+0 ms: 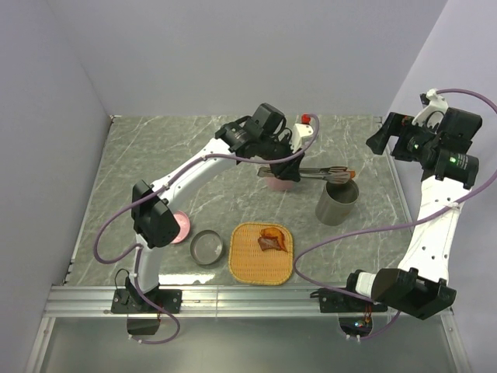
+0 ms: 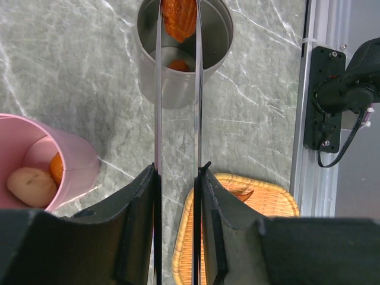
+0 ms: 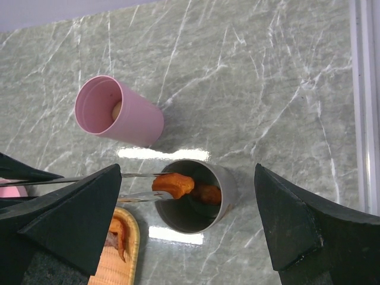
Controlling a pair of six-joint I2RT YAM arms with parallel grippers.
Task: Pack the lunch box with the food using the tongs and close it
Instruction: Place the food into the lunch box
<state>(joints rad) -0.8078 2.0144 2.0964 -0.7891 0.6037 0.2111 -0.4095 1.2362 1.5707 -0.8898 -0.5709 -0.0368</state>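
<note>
- While hovering over grey cup (image 2: pixel 178 89), top centre: pinches food piece (image 2: pixel 179 18) in tongs (image 2: pixel 158 107), clenched in left gripper (image 2: pixel 178 169).
- Right gripper (image 3: pixel 189 171) released, empty.
- Remaining: pieces (image 2: pixel 240 194) on tray (image 2: pixel 279 208), lower right; closing.

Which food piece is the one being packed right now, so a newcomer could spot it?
Find the tall grey cup right of centre on the table. The silver tongs reach over its mouth, and pinched at their tips is a ridged orange-brown piece. Unlike the piece in the cup and the pieces on the woven tray, it hangs in air.
</note>
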